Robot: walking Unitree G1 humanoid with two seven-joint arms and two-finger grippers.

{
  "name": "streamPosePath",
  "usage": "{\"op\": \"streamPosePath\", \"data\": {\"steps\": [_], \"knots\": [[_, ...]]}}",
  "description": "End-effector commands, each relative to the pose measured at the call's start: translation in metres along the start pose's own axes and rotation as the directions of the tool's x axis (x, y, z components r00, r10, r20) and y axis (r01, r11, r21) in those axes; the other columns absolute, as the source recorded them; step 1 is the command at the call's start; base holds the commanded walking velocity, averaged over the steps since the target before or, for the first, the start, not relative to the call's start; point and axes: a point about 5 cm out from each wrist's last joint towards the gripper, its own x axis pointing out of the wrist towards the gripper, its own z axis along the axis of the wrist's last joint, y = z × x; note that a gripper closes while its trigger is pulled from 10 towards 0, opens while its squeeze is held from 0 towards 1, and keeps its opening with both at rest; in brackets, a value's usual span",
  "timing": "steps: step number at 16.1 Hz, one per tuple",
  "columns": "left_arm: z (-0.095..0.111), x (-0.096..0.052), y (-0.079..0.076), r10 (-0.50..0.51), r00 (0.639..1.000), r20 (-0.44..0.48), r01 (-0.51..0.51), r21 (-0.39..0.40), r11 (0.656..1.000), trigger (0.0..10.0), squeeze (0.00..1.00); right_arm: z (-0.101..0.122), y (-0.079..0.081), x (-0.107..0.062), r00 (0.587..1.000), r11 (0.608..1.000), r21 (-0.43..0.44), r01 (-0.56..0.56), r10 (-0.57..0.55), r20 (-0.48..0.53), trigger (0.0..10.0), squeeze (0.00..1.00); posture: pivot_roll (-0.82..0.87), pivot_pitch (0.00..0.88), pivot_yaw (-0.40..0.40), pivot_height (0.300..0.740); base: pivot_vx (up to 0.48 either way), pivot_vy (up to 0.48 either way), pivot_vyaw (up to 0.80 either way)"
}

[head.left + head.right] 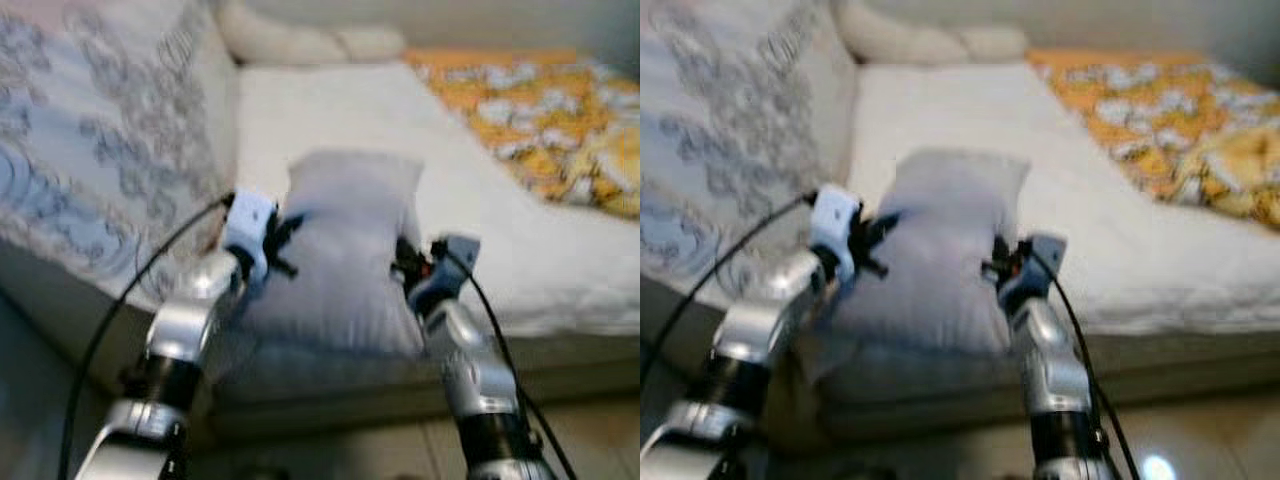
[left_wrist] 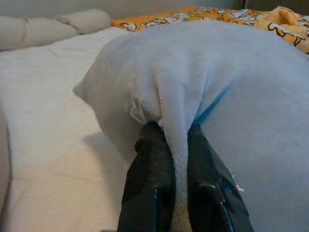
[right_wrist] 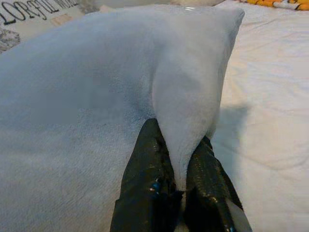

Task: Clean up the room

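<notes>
A pale grey pillow (image 1: pixel 345 250) is held over the near edge of a bed (image 1: pixel 560 270) with a white sheet. The left gripper (image 2: pixel 175 145) pinches a fold on its left side, and the right gripper (image 3: pixel 179 154) has its jaws pressed on the right edge. An orange patterned blanket (image 1: pixel 540 110) lies further right, and a grey-patterned cushion (image 1: pixel 90 130) stands on the left.

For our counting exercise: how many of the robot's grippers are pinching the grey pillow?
2. The left gripper pinches a fold on the robot's left side of the grey pillow, and the right gripper pinches the opposite side, holding it over the bed.
</notes>
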Motion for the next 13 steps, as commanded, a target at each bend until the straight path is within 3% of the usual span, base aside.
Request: {"op": "streamPosePath", "data": {"steps": [1, 9, 13], "knots": [[0.0153, 0.0011, 0.0071, 0.033, 0.998, 0.056, -0.034, 0.016, 0.999, 10.0, 0.0, 0.0096, -0.0051, 0.0018, 0.999, 1.0, -0.009, 0.021, -0.021, 0.034, 10.0, 0.0, 0.02, 0.0, 0.005, 0.74, 0.289, 0.0, 0.0], [0.016, 0.0023, 0.0088, 0.042, 0.997, 0.058, -0.043, 0.013, 0.999, 10.0, 0.0, 0.0095, -0.0051, 0.0044, 1.0, 0.998, -0.058, 0.003, -0.002, 0.018, 10.0, 0.0, 0.02, 0.0, 0.007, 0.74, 0.305, 0.0, 0.0], [0.0163, 0.002, 0.0104, 0.05, 0.997, 0.058, -0.051, 0.01, 0.999, 10.0, 0.0, 0.0097, -0.0059, 0.0072, 1.0, 0.998, -0.055, 0.02, -0.019, 0.018, 10.0, 0.0, 0.03, 0.0, 0.008, 0.74, 0.361, 0.0, 0.59]]}}
